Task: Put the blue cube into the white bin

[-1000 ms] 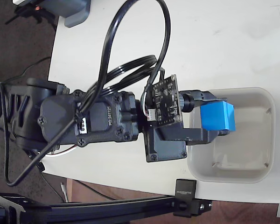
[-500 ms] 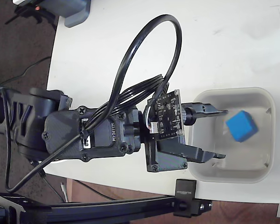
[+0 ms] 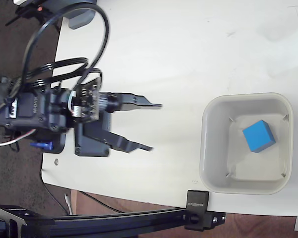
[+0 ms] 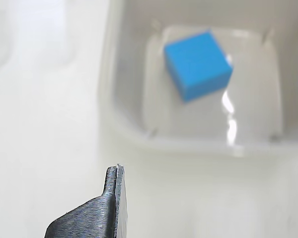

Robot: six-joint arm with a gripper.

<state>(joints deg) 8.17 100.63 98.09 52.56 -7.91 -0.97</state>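
I see the smooth blue cube (image 3: 259, 136) lying a bit turned on the shiny floor of the round-cornered white bin (image 3: 207, 148), and my black gripper (image 3: 156, 126) is well off to its left in the fixed view, its two pointy fingers spread apart and holding nothing.

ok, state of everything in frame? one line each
blue cube: lying loose on the floor of the bin, turned askew to its walls, nothing gripping it.
white bin: upright on the table, holding only the cube.
gripper: open, empty, over bare table to the left of the bin in the fixed view.
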